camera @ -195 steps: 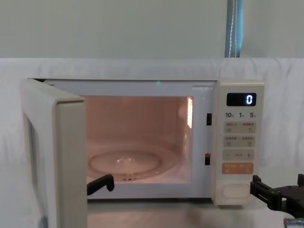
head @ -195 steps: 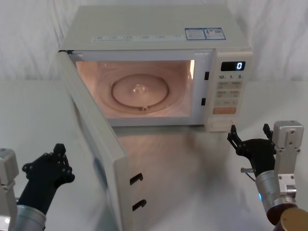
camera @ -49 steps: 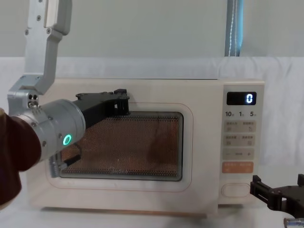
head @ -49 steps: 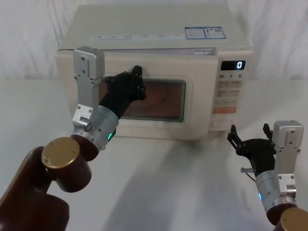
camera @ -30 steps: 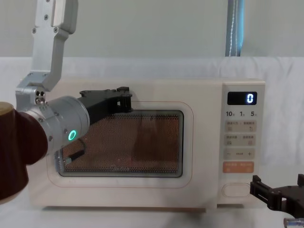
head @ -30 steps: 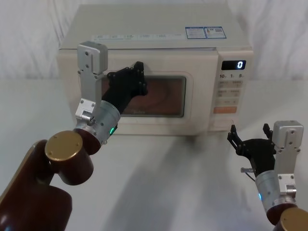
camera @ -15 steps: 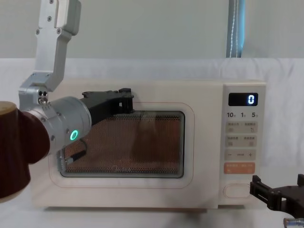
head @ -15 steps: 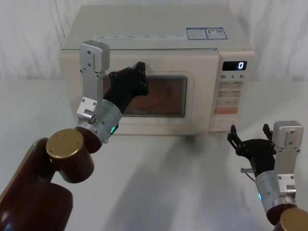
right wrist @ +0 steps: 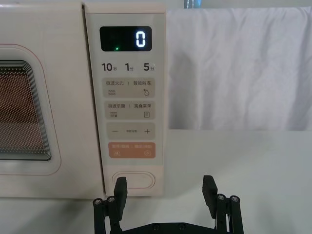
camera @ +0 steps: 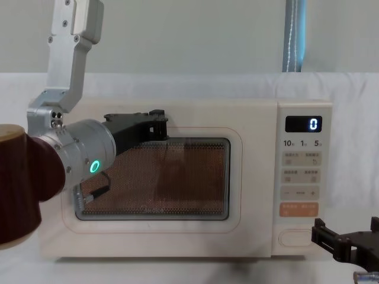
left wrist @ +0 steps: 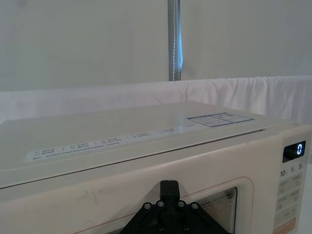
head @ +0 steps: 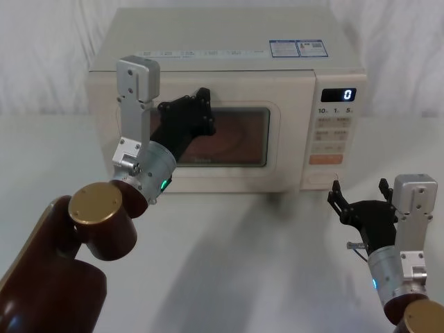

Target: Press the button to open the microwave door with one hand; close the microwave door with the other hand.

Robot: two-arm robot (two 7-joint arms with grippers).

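The cream microwave (head: 229, 41) stands at the back of the table, its display (camera: 304, 124) showing 0. The microwave door (head: 232, 170) is almost closed but not yet latched. My left gripper (head: 202, 111) is shut, its black fingertips pressed against the door's upper frame above the dark window (camera: 172, 177); the left wrist view shows the left gripper (left wrist: 169, 191) on the microwave door (left wrist: 73, 195). My right gripper (head: 359, 200) hangs open low in front of the control panel, apart from it. The button (right wrist: 134, 180) lies just beyond the right gripper (right wrist: 165, 191), level with its fingers.
An orange key (right wrist: 128, 149) and small beige keys (right wrist: 128, 110) sit above the button. White cloth covers the table (head: 263, 263) and the wall behind. My left arm's brown elbow (head: 97, 222) fills the near left.
The door, wide open 6.5 s ago, is now almost closed, pushed by my left gripper. In the last second the left gripper and microwave shifted slightly. The right gripper has stayed still.
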